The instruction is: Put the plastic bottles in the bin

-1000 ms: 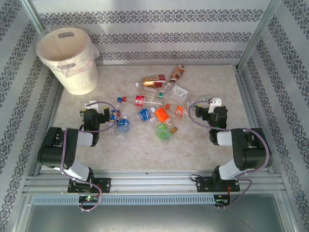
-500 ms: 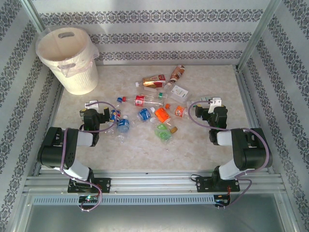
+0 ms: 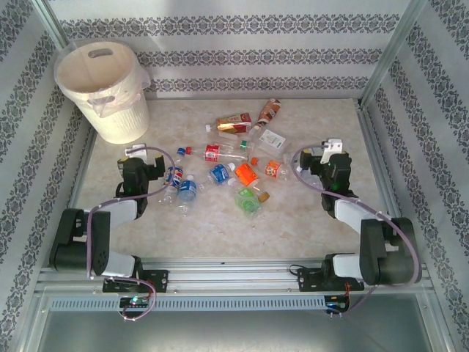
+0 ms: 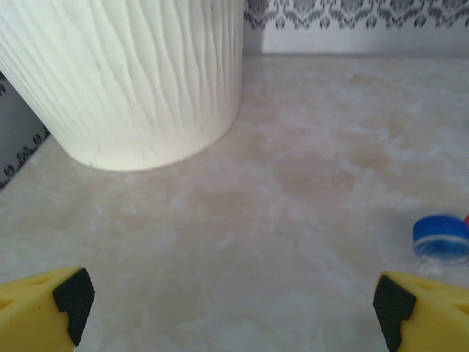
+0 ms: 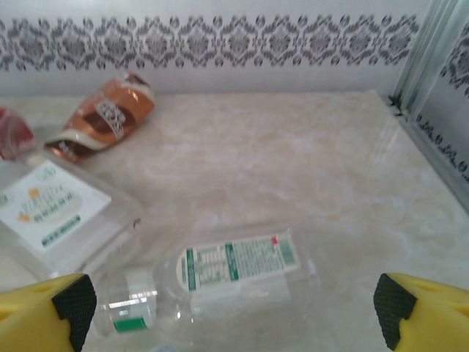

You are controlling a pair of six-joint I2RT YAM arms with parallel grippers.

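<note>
The cream bin (image 3: 95, 88) stands at the far left corner; its ribbed wall (image 4: 132, 73) rises ahead of my left gripper (image 4: 234, 308), which is open over bare table. The plastic bottles lie mid-table: red-labelled ones (image 3: 227, 122), a brown one (image 3: 270, 110), blue ones (image 3: 188, 189), an orange one (image 3: 245, 174), a green one (image 3: 248, 199). My left gripper (image 3: 135, 163) sits just left of the pile. My right gripper (image 3: 327, 155) is open at the pile's right. A clear bottle with a white-green label (image 5: 234, 268) lies on its side just ahead of my right gripper (image 5: 234, 312).
A blue bottle cap (image 4: 440, 238) shows beside my left gripper's right finger. A clear bottle with a white label (image 5: 51, 209) and the brown-labelled one (image 5: 102, 117) lie to the left in the right wrist view. The metal frame post (image 5: 432, 66) borders the right side.
Both arms have lifted their grippers a little. The left gripper moved a little toward the bin, the right gripper straight up. The bottles have not moved.
</note>
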